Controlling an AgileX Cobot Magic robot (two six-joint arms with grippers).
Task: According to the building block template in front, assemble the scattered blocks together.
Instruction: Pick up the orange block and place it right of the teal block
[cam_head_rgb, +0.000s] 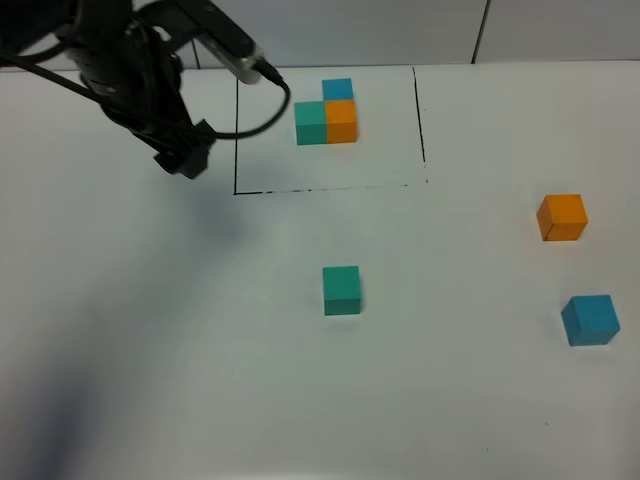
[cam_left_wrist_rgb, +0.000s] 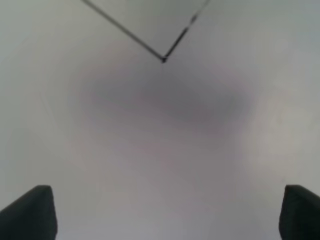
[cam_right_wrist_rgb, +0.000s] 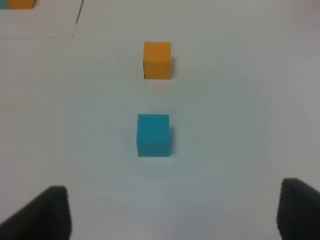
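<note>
The building block template (cam_head_rgb: 328, 116) is an L of teal, orange and blue cubes inside a black drawn rectangle at the back centre. The loose teal block (cam_head_rgb: 341, 290) sits alone mid-table. At the right are the loose orange block (cam_head_rgb: 562, 217) (cam_right_wrist_rgb: 157, 60) and the loose blue block (cam_head_rgb: 590, 320) (cam_right_wrist_rgb: 153, 135). My left gripper (cam_head_rgb: 182, 160) (cam_left_wrist_rgb: 165, 212) hangs open and empty above the table, just left of the rectangle's near left corner (cam_left_wrist_rgb: 163, 59). My right gripper (cam_right_wrist_rgb: 175, 212) is out of the overhead view; its wrist view shows its fingers wide apart, empty, short of the blue block.
The white table (cam_head_rgb: 150, 380) carries the left arm's shadow at the left. A black cable (cam_head_rgb: 262, 110) loops from the left arm over the rectangle's left border. A corner of the template's orange cube (cam_right_wrist_rgb: 19, 4) shows at the right wrist view's edge.
</note>
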